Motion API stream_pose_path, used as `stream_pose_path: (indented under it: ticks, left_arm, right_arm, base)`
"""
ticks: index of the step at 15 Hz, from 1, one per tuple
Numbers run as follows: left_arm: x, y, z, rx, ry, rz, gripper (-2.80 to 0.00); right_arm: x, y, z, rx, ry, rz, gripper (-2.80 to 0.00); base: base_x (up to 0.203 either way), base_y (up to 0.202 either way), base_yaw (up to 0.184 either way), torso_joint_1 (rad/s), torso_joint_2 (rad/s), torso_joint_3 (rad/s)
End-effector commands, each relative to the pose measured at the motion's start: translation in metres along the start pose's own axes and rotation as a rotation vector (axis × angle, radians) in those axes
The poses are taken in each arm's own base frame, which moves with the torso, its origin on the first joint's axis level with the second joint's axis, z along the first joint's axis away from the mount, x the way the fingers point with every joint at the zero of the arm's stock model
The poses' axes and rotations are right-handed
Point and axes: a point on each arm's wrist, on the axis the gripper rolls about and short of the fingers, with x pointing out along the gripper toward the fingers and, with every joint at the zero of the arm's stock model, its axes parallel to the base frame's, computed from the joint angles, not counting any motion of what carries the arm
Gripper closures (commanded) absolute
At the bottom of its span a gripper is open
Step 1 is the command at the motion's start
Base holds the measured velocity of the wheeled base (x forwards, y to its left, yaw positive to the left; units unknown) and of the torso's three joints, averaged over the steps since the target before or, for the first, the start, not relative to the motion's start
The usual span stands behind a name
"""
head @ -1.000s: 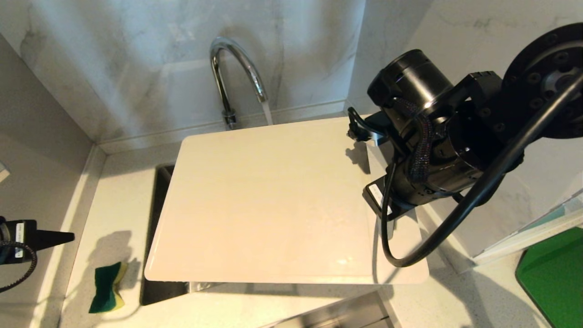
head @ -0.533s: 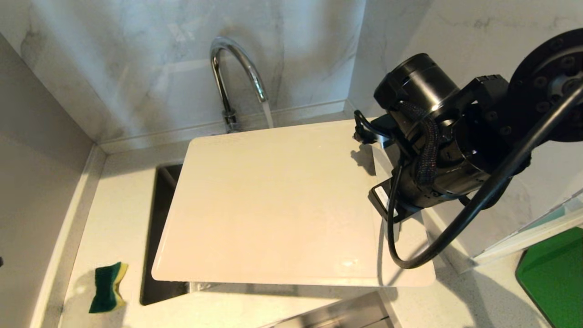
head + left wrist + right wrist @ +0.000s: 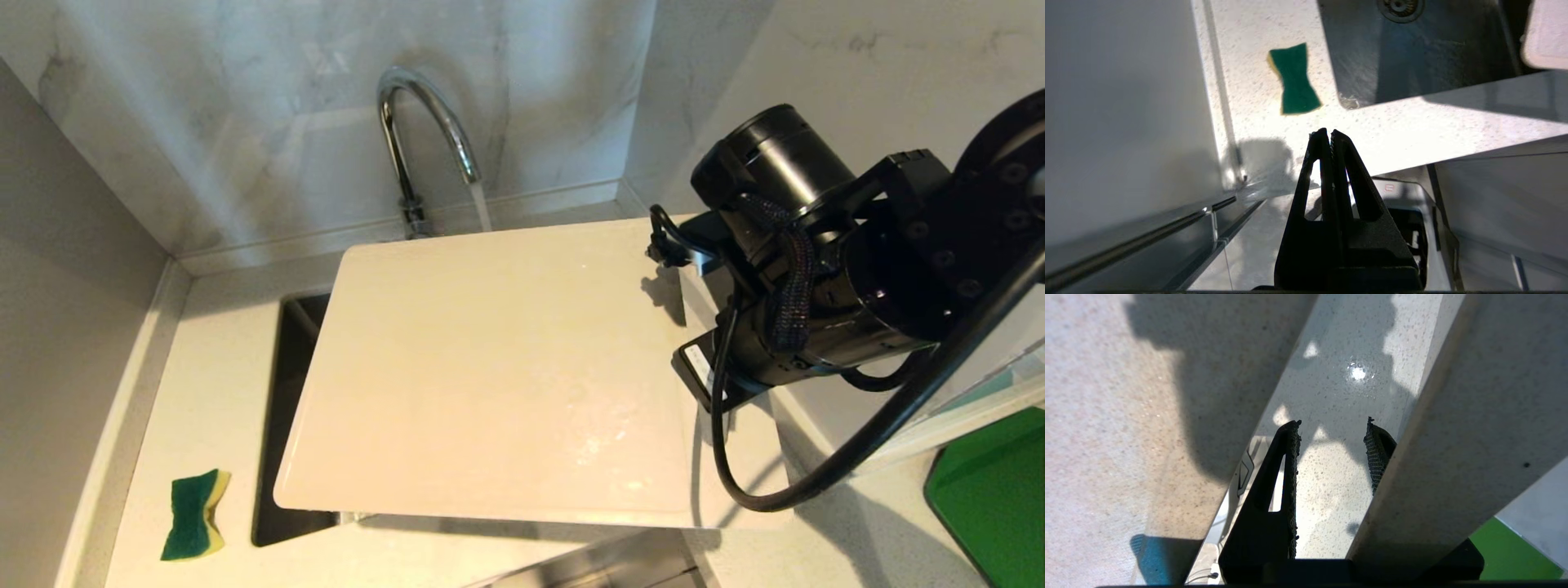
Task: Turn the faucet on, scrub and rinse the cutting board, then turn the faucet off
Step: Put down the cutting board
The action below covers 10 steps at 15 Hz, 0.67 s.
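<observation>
The left gripper (image 3: pixel 1326 136) has drawn back out of the head view, its fingers now pressed together on nothing, leaving the sponge (image 3: pixel 193 514) lying on the counter (image 3: pixel 212 392): scrubbing looks finished. Water runs from the faucet (image 3: pixel 424 122) while the right gripper (image 3: pixel 1333 433) clamps the cutting board (image 3: pixel 490 367) by its right edge over the sink (image 3: pixel 1412 53). Only the left wrist view shows the drain.

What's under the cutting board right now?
Under the cutting board lies the dark sink; only its left strip shows in the head view. The left wrist view shows the basin floor and drain. The rest of the basin is covered by the board.
</observation>
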Motion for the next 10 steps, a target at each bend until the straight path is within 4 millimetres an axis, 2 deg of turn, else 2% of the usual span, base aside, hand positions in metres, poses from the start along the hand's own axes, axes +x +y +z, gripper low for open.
stream_pose_path:
  ticks: [1, 4, 6, 8, 10]
  left_arm:
    - [-0.007, 0.002, -0.02, -0.011, -0.042, 0.025, 0.0]
    - [-0.008, 0.003, -0.033, -0.008, -0.064, 0.015, 0.0]
    - [0.0, 0.004, -0.044, -0.009, -0.04, 0.015, 0.0]
    - [0.01, 0.004, -0.046, 0.013, -0.096, -0.002, 0.0]
    - [0.02, 0.005, -0.052, 0.117, -0.08, -0.081, 0.0]
  right_arm:
    - [0.0, 0.0, -0.004, -0.001, 0.001, -0.003, 0.0]
    - [0.001, 0.001, -0.005, -0.001, 0.003, -0.003, 0.0]
    - [0.002, 0.001, -0.006, -0.003, 0.007, -0.003, 0.0]
    - [0.004, 0.001, -0.006, -0.004, 0.012, -0.003, 0.0]
    - [0.005, 0.0, -0.006, -0.001, 0.015, -0.007, 0.0]
  base:
    - [0.0, 0.0, 0.0, 0.0, 0.0, 0.0]
    - [0.0, 0.0, 0.0, 0.0, 0.0, 0.0]
    - [0.0, 0.0, 0.0, 0.0, 0.0, 0.0]
    - [0.0, 0.0, 0.0, 0.0, 0.0, 0.0]
    - [0.0, 0.0, 0.0, 0.0, 0.0, 0.0]
